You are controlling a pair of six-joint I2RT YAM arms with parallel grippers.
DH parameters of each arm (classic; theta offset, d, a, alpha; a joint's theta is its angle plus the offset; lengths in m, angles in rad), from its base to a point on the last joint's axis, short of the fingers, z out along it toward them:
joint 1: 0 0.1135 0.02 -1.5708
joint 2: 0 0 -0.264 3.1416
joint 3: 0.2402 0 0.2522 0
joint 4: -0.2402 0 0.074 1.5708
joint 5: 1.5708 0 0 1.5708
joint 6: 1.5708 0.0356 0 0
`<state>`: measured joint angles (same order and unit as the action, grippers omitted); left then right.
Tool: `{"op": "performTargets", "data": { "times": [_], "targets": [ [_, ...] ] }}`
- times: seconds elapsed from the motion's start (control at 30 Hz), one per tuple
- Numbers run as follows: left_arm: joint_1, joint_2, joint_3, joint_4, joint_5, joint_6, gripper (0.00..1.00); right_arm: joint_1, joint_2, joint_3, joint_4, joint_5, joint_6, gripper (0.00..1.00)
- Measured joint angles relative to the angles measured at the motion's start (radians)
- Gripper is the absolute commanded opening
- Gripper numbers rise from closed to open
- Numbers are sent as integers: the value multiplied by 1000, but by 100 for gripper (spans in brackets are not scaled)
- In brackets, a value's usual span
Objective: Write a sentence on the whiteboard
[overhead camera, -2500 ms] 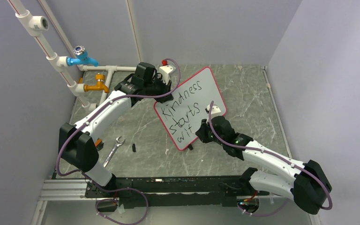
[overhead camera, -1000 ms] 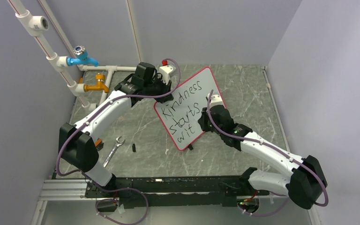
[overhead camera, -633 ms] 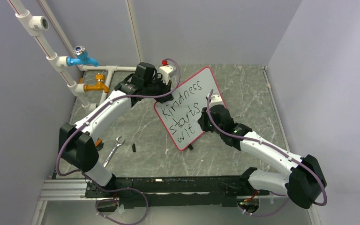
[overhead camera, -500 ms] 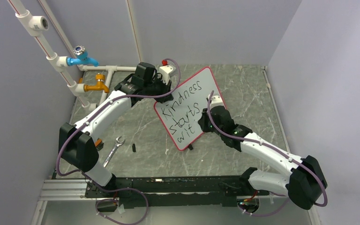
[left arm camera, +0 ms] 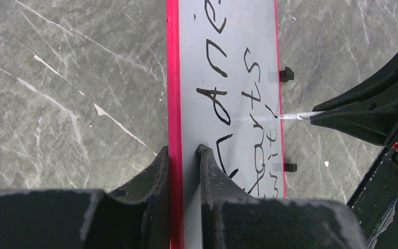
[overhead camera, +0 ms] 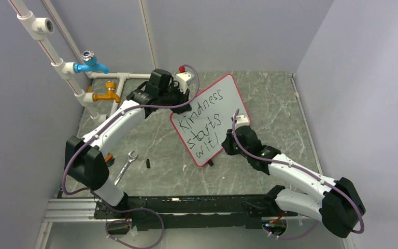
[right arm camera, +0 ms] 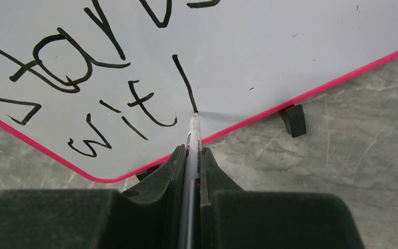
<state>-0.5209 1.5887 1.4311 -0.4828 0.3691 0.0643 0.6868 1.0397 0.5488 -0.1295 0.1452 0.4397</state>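
A: From above, where is the whiteboard (overhead camera: 228, 96)?

B: Around the middle of the bench (overhead camera: 280, 104), tipped up and turned at an angle. The left gripper (overhead camera: 180, 108) is at its far-left edge. The right gripper (overhead camera: 226, 141) is at the lower right of the writing. The sentence (overhead camera: 201, 122) reads "Kindness starts wit", plus one upright stroke.

A: And the left wrist camera?

B: Its fingers (left arm camera: 158, 171) are closed on the red rim, one on each side, steadying the board. The marker (left arm camera: 295, 116) comes in from the right, its tip touching the white face.

A: The right wrist?

B: Those fingers (right arm camera: 155, 181) are clamped on the marker's barrel. The tip sits on the board at the foot of the upright stroke, just after "wit".

A: So how far along is it?

B: I'd say two lines are done and the third is in hand. The stroke looks like the stem of an "h". Its arch is left to draw, along with whatever words follow.
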Motion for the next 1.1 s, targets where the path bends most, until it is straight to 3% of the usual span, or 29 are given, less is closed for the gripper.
{"op": "performTargets", "data": {
  "times": [1.1],
  "targets": [
    [0, 0, 0, 0, 0, 0, 0, -18, 68, 114, -53, 2, -24, 0]
  ]
}}
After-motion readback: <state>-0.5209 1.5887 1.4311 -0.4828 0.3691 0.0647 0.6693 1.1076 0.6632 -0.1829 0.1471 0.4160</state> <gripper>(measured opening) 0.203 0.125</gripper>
